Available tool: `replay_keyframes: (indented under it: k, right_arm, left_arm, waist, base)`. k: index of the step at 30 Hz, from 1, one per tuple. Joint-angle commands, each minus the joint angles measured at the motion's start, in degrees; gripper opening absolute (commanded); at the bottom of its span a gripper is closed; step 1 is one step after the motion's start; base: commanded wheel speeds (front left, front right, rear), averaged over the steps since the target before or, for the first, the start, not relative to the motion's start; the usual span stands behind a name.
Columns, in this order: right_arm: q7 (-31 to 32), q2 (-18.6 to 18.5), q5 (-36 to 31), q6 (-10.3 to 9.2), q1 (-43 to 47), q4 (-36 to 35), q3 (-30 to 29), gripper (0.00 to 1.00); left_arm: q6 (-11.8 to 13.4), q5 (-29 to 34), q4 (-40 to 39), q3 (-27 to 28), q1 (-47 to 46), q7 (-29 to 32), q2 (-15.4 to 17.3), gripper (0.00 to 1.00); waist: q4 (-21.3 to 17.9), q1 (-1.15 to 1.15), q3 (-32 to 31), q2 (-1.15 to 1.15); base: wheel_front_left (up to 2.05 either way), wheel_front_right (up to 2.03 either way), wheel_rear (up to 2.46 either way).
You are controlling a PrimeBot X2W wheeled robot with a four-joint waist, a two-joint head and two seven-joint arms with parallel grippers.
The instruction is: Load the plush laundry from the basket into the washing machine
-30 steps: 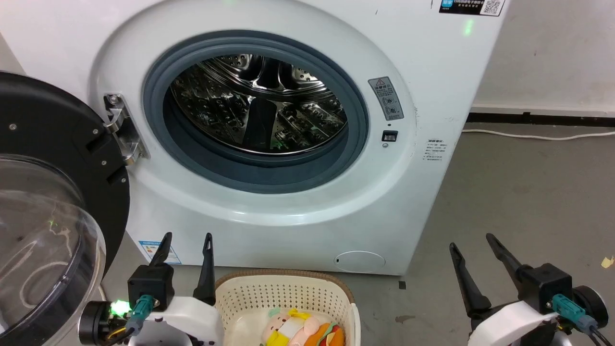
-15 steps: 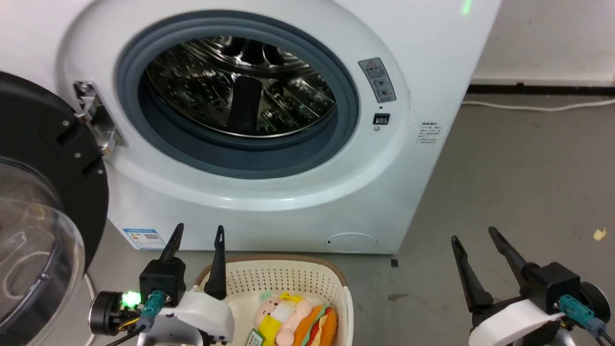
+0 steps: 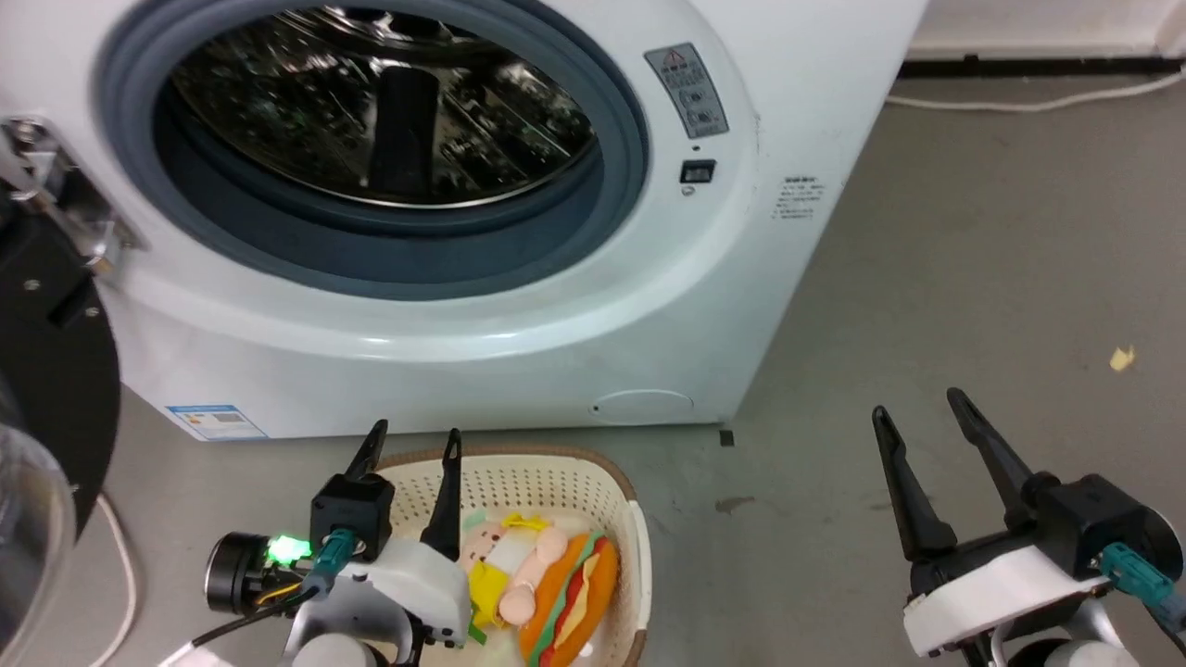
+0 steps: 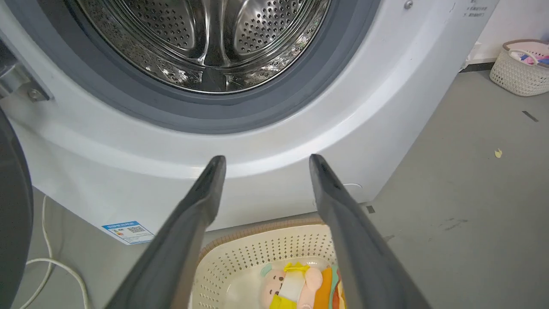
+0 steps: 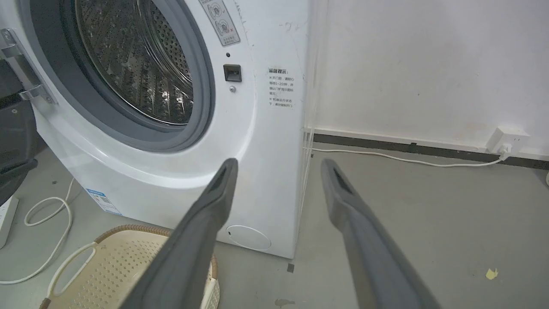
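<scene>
Basket (image 3: 547,484) cropped at bottom edge, doll (image 3: 521,570) half behind spread, empty left tool (image 3: 415,429); right tool (image 3: 915,402) likewise.

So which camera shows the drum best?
Left wrist view: the drum faces it nearly straight on, bright, perforations sharp. Head view has it darker, seen from above; right wrist view sees it obliquely.
</scene>
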Motion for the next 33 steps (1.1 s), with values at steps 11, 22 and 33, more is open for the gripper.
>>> replay_keyframes:
  k: [11,22,33]
  right_arm:
    - [-1.8,-0.1,2.6,-0.03,-3.2,-1.2,1.0,1.00]
    - [-3.1,-0.1,5.0,-0.03,-5.2,-2.0,1.2,1.00]
    - [-4.4,-0.1,7.3,-0.04,-7.0,-2.9,1.2,1.00]
  left_arm:
    - [-0.9,-0.4,7.7,-1.7,-6.1,1.2,1.7,1.00]
    - [-1.5,-1.0,16.1,-3.1,-10.4,3.6,4.1,1.00]
    - [-3.0,-1.0,25.8,-6.2,-15.3,8.0,5.9,1.00]
  waist:
    - [-4.2,-0.01,6.8,0.00]
    - [-7.6,-0.01,12.3,0.00]
    - [-10.3,-0.01,17.9,0.00]
  base:
    - [0.00,0.00,0.00]
    - [0.00,0.00,0.00]
    - [0.00,0.00,0.00]
